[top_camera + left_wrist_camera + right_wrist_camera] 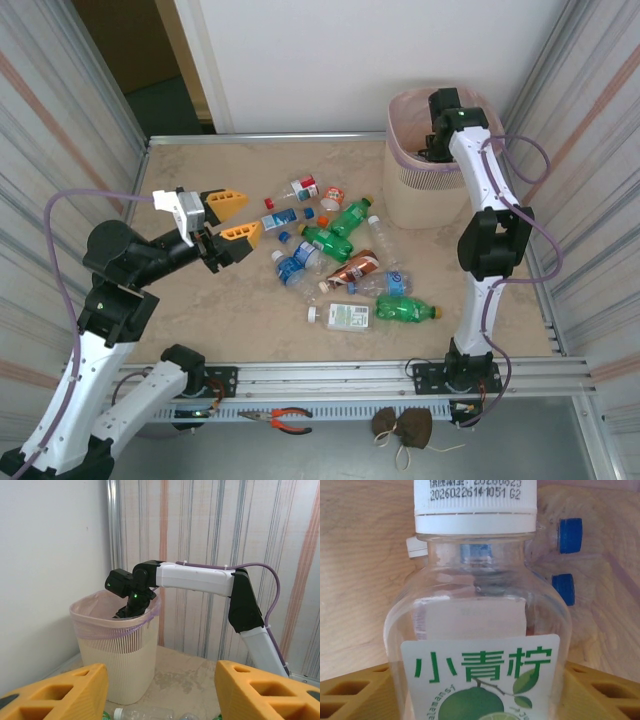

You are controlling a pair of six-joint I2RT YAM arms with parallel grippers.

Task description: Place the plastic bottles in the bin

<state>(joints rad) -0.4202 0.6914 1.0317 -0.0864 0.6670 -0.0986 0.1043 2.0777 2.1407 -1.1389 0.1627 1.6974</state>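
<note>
Several plastic bottles (350,217) lie in a loose heap mid-table: green ones, a brown one (352,268), clear ones with blue labels (295,265), and a white flat one (347,317). The beige bin (420,185) with its pink liner stands at the far right, also seen in the bin (117,650) of the left wrist view. My right gripper (480,695) reaches down inside it, opening around a clear lime-label bottle (477,605) with a white cap. Blue-capped bottles (568,535) lie below on the liner. My left gripper (250,218) hovers open and empty left of the heap.
Striped panels wall in the table left and right, with a white wall behind. The right arm (200,577) arches over the bin rim. Pliers (290,418) and a brown pouch (403,427) lie on the front rail. A clear bottle (145,713) lies below my left fingers.
</note>
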